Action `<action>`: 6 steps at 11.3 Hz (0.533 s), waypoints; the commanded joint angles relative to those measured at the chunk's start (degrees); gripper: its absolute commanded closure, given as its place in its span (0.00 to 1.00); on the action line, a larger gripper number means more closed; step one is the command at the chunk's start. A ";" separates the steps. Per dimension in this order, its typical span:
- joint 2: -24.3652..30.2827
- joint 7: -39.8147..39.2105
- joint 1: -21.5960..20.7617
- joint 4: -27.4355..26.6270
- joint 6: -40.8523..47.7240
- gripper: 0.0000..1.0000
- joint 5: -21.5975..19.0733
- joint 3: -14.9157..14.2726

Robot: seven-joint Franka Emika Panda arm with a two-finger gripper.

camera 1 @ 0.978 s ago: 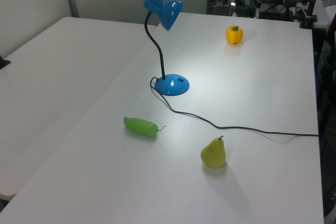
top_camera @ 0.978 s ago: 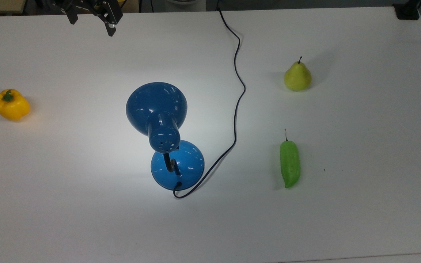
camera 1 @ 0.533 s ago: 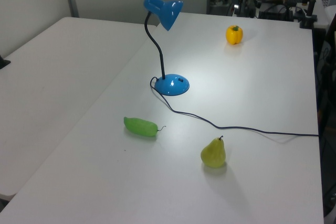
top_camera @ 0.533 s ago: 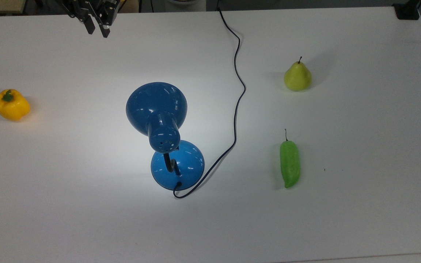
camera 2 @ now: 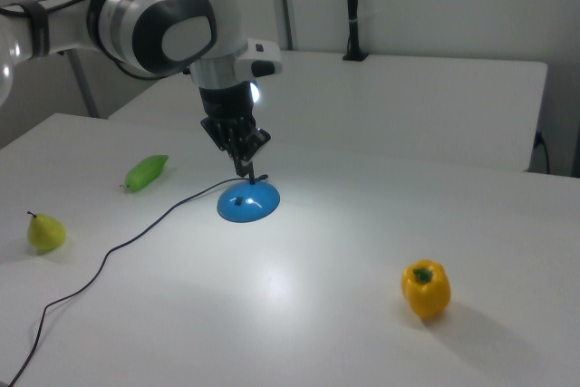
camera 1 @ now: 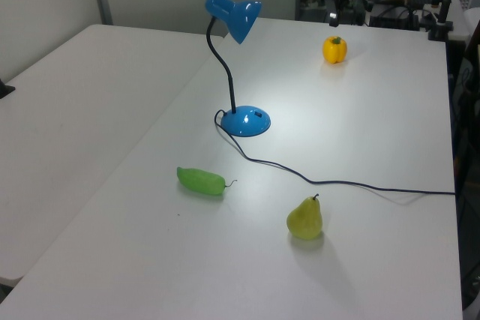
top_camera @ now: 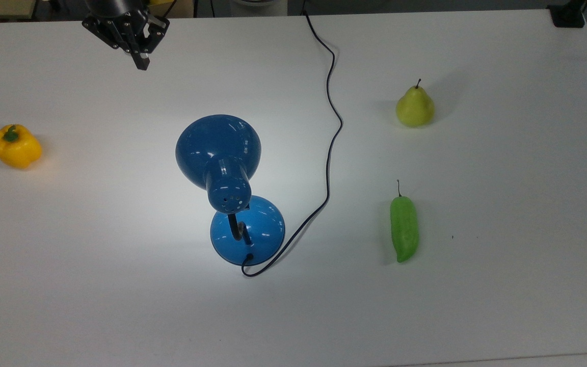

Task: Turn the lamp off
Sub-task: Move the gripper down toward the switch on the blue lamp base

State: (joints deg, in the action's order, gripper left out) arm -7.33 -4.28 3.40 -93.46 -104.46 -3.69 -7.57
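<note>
The blue lamp stands mid-table, its cone shade (top_camera: 218,148) tilted above the round base (top_camera: 247,229) on a black bent neck. It is lit: a bright pool of light lies on the table around it. In the left view the shade (camera 1: 234,16) rises over the base (camera 1: 246,121). My gripper (top_camera: 141,62) hangs over the table's far edge, toward the top view's upper left of the shade and well apart from it. Its fingers are shut on nothing. In the right view the gripper (camera 2: 245,168) points down in front of the base (camera 2: 247,202).
The lamp's black cord (top_camera: 330,127) snakes from the base to the far edge. A yellow bell pepper (top_camera: 16,147) lies at the top view's left. A pear (top_camera: 415,107) and a green pepper (top_camera: 404,229) lie at the top view's right.
The gripper's fingers have come together from a wide spread. The gripper has turned and moved a little further out over the table. The lamp and the fruit have not moved.
</note>
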 commanded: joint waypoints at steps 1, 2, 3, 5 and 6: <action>-2.94 -1.53 -1.21 -0.06 -5.03 1.00 -1.58 -0.61; -4.26 -1.70 -1.21 0.03 -7.14 1.00 -2.37 -0.61; -5.23 -2.40 -1.21 0.03 -8.21 1.00 -2.55 -0.61; -7.33 -2.49 -1.38 -0.06 -10.32 1.00 -2.55 -0.52; -8.30 -2.49 -1.90 -0.14 -11.55 1.00 -2.55 -0.43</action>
State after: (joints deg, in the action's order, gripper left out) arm -13.73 -5.04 2.70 -93.54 -113.11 -4.77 -7.54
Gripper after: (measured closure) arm 0.991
